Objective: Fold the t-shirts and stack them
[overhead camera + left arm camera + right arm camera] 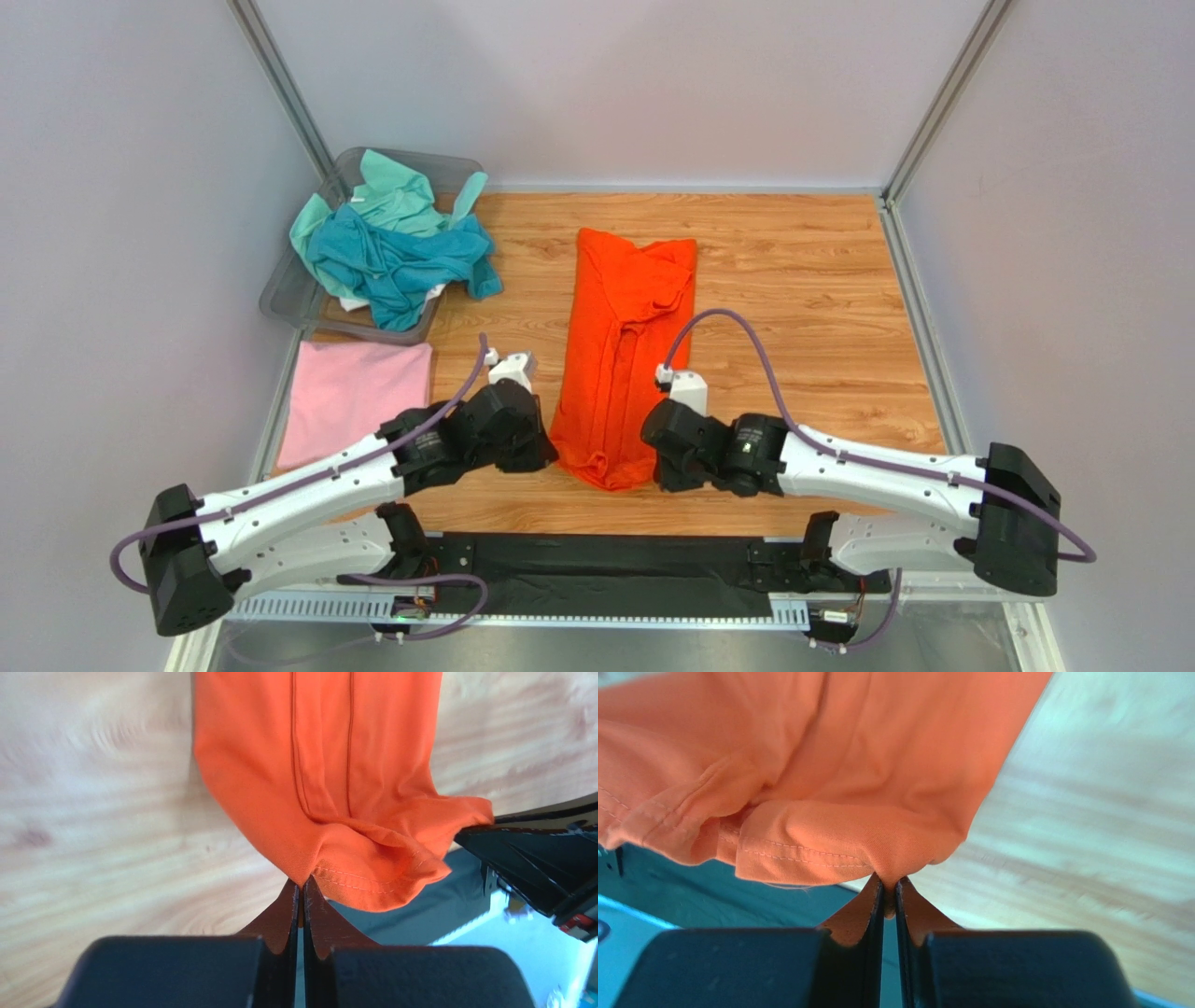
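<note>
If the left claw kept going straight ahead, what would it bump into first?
The orange t-shirt. The left claw is shut on its hem, and more orange cloth lies straight ahead, though depth is unclear.

One shirt (617, 350) lies centre; left, second shirt (351, 399) before the bin (288, 301).

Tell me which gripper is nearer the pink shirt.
Left. The left gripper, shut on the orange shirt at its near hem, sits just right of the pink shirt; right gripper holds the hem's other corner, farther right.
</note>
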`<state>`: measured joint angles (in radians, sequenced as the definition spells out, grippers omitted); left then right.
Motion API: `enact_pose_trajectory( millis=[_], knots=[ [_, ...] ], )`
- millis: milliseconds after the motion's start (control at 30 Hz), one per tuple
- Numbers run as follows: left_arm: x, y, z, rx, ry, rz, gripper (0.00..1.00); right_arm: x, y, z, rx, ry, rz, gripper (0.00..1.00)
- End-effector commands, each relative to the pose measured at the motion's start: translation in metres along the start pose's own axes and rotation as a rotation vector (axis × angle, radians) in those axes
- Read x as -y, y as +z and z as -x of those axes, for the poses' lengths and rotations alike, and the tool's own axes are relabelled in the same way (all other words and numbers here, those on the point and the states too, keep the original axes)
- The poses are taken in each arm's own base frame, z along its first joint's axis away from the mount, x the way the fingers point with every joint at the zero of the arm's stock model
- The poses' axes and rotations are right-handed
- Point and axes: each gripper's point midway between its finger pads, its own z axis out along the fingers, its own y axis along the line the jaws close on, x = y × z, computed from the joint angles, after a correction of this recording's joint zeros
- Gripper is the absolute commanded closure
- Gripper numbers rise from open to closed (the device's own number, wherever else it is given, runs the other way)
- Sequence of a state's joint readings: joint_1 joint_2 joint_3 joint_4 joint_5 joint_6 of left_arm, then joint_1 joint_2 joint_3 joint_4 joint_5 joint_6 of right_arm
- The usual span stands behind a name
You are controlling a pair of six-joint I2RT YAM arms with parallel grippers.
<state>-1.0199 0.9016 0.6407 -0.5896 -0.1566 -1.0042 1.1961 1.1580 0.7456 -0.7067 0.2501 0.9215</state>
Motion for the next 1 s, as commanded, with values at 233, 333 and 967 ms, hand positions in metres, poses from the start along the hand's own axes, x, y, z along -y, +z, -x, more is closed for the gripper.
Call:
enact_pose_trajectory(
  millis=[233, 333, 967],
  knots=[
    [0.022, 0.019, 0.093, 0.128, 0.136, 0.046, 1.00, 0.007, -0.005, 0.116, 0.205, -0.034, -0.001, 0.92],
    [0.032, 0.026, 0.116, 0.137, 0.150, 0.035, 1.00, 0.011, 0.000, 0.137, 0.219, -0.025, 0.004, 0.92],
    [0.025, 0.105, 0.198, 0.056, 0.174, -0.001, 1.00, 0.046, 0.042, 0.213, 0.200, 0.062, -0.012, 0.93]
  ],
)
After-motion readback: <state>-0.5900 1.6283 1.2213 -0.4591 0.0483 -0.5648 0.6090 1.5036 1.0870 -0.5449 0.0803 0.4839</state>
